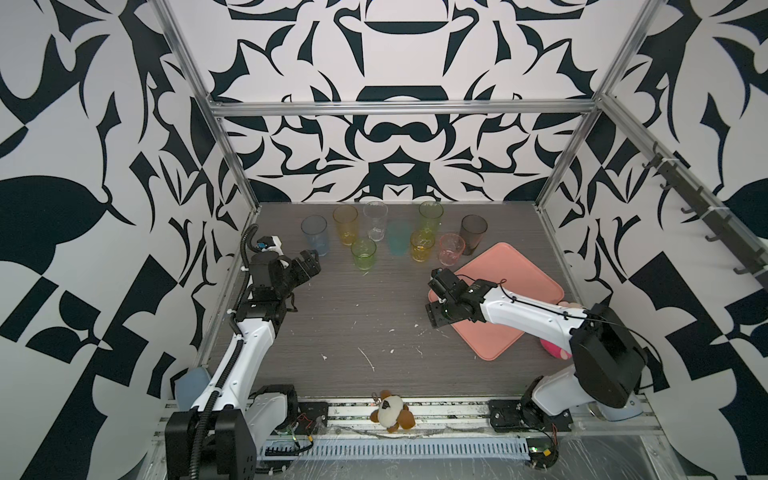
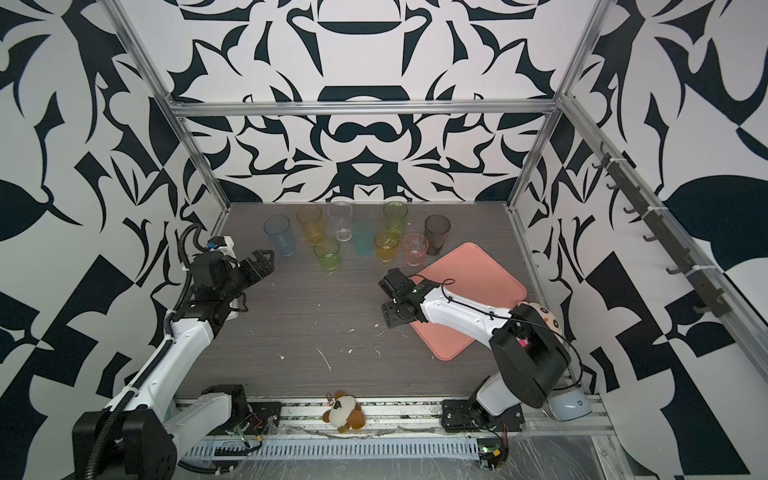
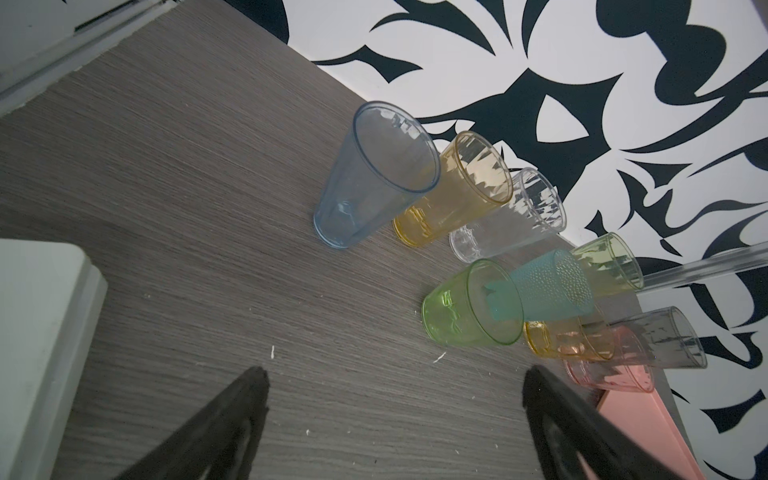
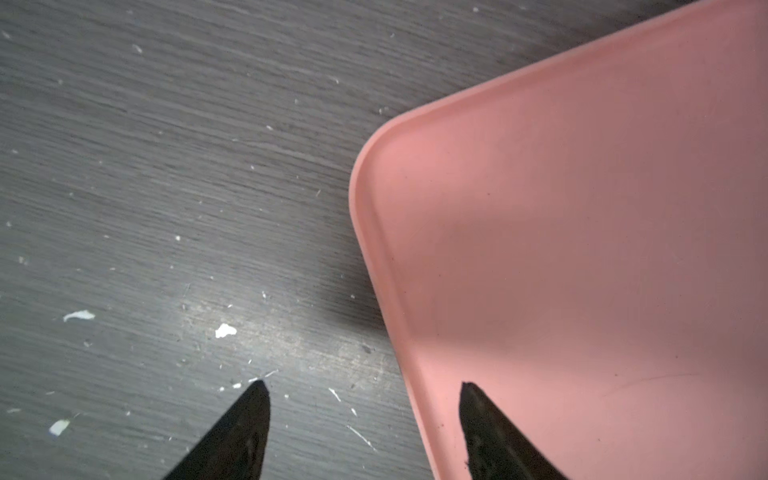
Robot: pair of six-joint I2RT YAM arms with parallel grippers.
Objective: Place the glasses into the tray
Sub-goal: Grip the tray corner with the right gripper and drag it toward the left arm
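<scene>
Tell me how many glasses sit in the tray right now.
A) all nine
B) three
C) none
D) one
C: in both top views the tray lies bare, and all nine glasses stand on the table outside its rim. Even the pink glass stands just off the tray's far corner.
</scene>
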